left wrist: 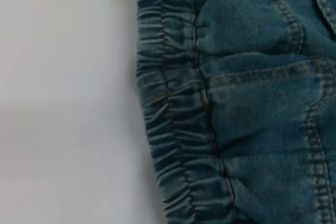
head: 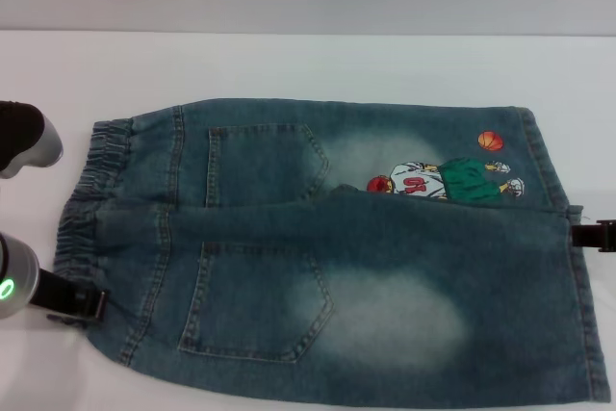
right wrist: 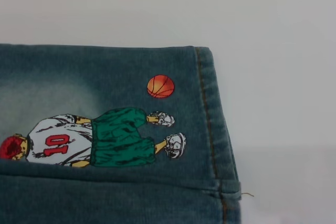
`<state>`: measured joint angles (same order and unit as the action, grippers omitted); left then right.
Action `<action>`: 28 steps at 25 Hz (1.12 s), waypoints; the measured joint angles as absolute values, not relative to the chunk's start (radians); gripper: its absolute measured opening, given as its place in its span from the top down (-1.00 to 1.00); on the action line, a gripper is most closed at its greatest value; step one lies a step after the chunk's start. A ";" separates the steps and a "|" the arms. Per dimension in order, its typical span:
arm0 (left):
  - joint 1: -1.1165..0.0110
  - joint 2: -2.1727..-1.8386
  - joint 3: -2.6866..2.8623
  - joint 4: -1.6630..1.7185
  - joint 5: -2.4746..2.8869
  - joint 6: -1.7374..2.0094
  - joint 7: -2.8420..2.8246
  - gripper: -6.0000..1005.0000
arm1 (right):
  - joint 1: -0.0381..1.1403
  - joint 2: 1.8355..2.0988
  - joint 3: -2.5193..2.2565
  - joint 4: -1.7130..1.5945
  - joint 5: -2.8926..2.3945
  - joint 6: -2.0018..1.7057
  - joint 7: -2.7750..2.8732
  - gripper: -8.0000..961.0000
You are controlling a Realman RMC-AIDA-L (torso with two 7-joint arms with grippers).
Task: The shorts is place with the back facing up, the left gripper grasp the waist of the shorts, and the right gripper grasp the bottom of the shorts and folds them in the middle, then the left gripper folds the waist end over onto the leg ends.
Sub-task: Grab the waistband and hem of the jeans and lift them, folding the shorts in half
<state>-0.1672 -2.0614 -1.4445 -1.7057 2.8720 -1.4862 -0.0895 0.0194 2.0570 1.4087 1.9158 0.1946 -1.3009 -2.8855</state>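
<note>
The blue denim shorts (head: 337,267) lie flat on the white table with both back pockets up. The gathered waist (head: 91,180) is at the left and also runs down the middle of the left wrist view (left wrist: 168,129). The straight leg hems (head: 577,305) are at the right. The far leg carries the cartoon embroidery (head: 443,182) and the orange ball (head: 490,141), both also in the right wrist view (right wrist: 100,140), (right wrist: 160,86). The near leg's edge overlaps the figure. My left gripper (head: 77,303) sits at the near corner of the waist. My right gripper (head: 592,236) is at the hem edge between the two legs.
A rounded black and grey part of the robot (head: 21,137) hangs at the far left, beside the waist's far corner. Bare white table (head: 308,64) stretches behind the shorts to a pale wall. The near leg reaches almost to the table's front.
</note>
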 joint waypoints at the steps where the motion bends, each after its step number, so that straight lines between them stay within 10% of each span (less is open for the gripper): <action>1: -0.166 -2.061 -1.444 -1.715 2.872 -1.488 -0.090 0.44 | 0.019 2.057 1.409 1.916 0.195 -1.301 -2.886 -0.38; 8: -0.170 -2.062 -1.445 -1.735 2.874 -1.504 -0.091 0.99 | 0.018 2.055 1.407 1.911 0.195 -1.301 -2.886 -0.38; 28: -0.156 -2.057 -1.476 -1.842 2.889 -1.574 -0.076 0.91 | 0.017 2.051 1.405 1.902 0.195 -1.301 -2.885 -0.37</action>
<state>-0.1564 -2.0573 -1.4759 -1.8421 2.8890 -1.5745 -0.0755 0.0168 2.0514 1.4051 1.9020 0.1947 -1.3008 -2.8855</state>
